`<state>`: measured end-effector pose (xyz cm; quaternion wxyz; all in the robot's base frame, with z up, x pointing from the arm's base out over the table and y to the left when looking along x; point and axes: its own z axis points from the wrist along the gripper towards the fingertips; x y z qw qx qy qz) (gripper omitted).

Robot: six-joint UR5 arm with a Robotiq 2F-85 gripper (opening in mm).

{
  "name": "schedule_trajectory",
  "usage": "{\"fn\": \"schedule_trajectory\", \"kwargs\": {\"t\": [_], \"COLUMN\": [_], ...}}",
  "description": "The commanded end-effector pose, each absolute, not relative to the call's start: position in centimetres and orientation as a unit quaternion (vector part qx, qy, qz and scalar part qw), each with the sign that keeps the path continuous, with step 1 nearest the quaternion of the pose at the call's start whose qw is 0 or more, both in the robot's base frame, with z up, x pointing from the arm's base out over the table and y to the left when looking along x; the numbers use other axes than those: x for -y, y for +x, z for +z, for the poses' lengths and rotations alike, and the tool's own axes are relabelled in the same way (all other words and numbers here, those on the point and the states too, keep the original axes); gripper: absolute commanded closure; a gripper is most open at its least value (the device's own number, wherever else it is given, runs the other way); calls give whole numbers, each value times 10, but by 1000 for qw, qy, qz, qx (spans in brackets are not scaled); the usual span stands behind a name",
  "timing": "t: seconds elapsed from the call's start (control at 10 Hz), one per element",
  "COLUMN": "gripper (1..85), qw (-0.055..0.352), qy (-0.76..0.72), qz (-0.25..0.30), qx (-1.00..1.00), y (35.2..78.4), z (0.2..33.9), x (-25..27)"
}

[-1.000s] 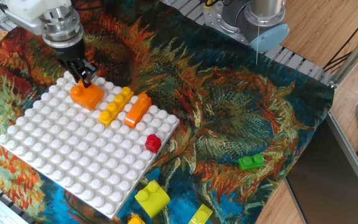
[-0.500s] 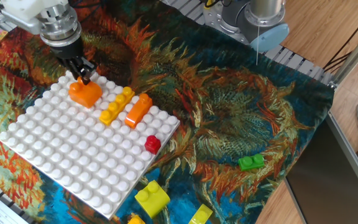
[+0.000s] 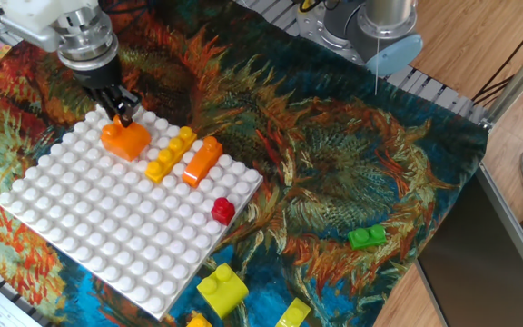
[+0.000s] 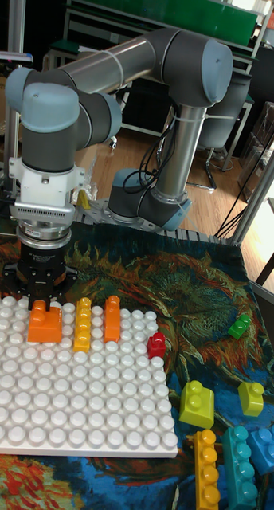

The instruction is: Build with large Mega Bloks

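Claw down at the far-left corner of the white baseplate, fingers pinching the raised stud of the orange brick that sits on the plate directly beneath it. Whether the brick is fully seated or a hair proud of the studs — cannot tell from either view.

Largest to smallest, placed from the claw:
- Baseplate: spreads out from under the claw toward the near edge of the cloth-covered worktop.
- Big yellow brick: off the plate, well away, toward the near edge.
- Yellow bar: just beside the claw, one column over, on the plate.
- Orange bar: next column beyond the yellow bar.
- Green brick: well apart, out on the cloth.
- Red single-stud cube: at the plate's far-side edge from the claw.

Step in hand, as judged: pressing the orange brick home. To do it well — push straight down, square to the stud rows, no twist; check that the base sits flush all round before letting go. Spread the fingers fully, then lift vertically so the stud isn't dragged and the brick popped loose. Keep clear of the yellow bar.
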<state>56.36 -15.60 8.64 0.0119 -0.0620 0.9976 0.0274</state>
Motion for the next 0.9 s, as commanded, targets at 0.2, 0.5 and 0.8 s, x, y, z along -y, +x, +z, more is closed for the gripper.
{"fn": "schedule_trajectory", "kwargs": {"t": [0.2,0.5,0.8], "gripper": [843,843,843], "qw": [14,14,13], "qy": [-53,-55,-55], "qz": [43,50,45], "qx": [-998,-997,-997], "y": [564,559,562], "z": [75,78,72], "x": [154,160,159]}}
